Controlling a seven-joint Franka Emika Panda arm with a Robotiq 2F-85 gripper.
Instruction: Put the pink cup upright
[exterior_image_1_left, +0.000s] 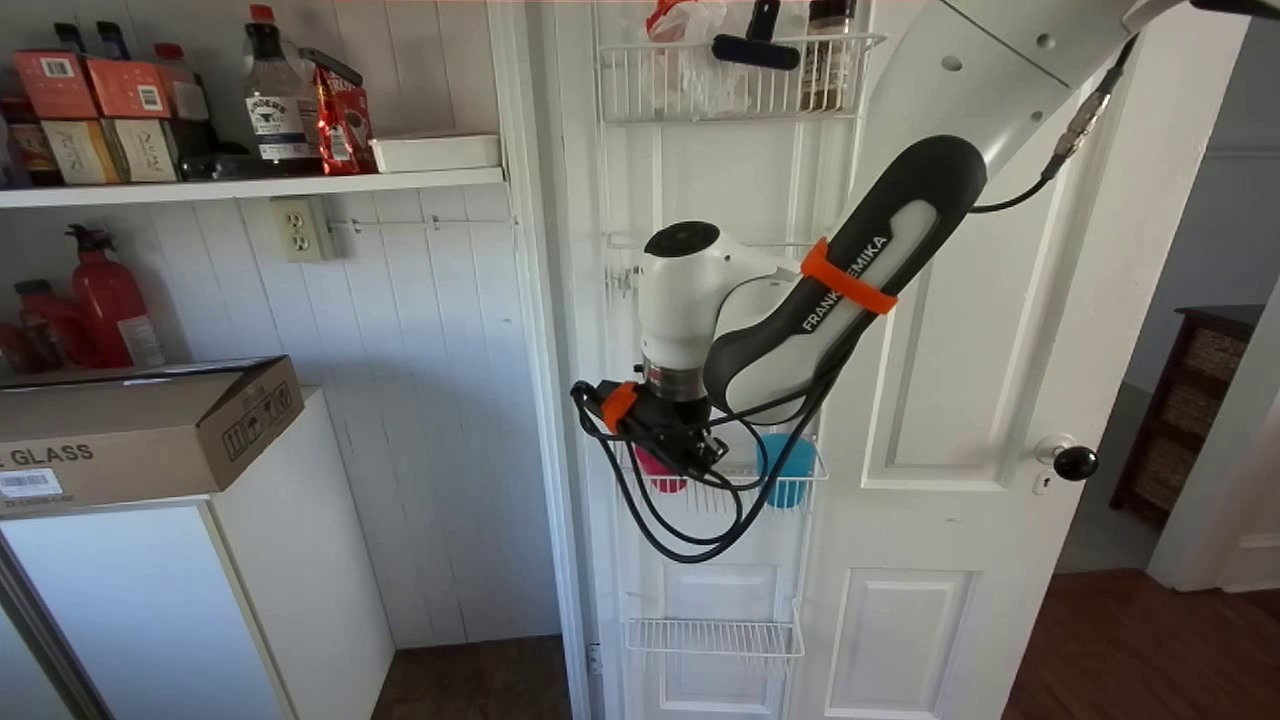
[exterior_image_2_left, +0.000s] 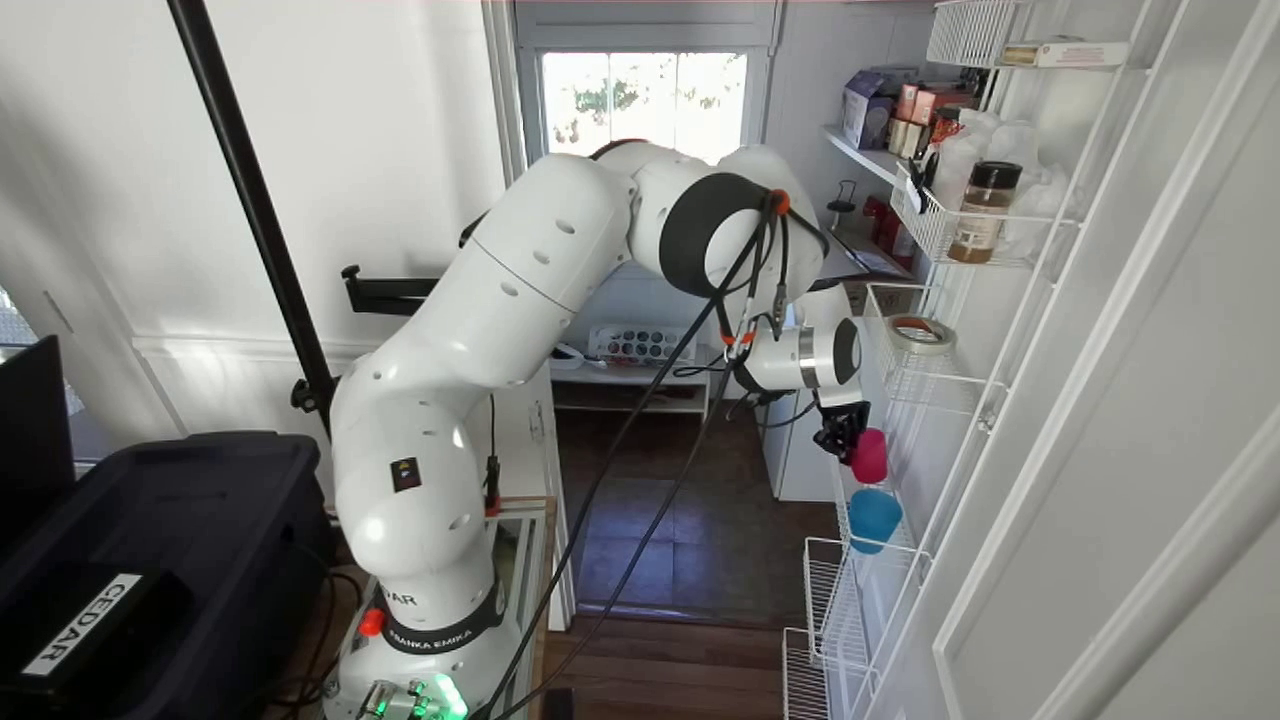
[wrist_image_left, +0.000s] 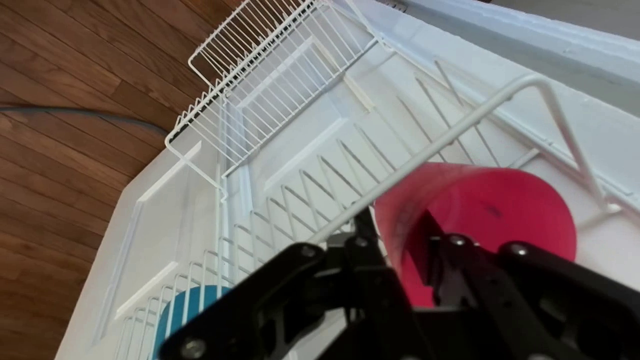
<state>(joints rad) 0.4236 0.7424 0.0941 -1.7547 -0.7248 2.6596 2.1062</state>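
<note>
The pink cup is tilted at the basket's end, its mouth facing the camera in the wrist view. It shows beside the gripper in an exterior view and partly behind it in an exterior view. My gripper is partly open. One finger is inside the cup and one outside, with the cup wall between them and small gaps visible. The gripper also shows in both exterior views. I cannot tell whether the cup rests fully on the basket floor.
The white wire basket hangs on the door; its front rail runs close to the fingers. The blue cup stands in the same basket, also visible in an exterior view. A lower wire basket and an upper one holding tape are nearby.
</note>
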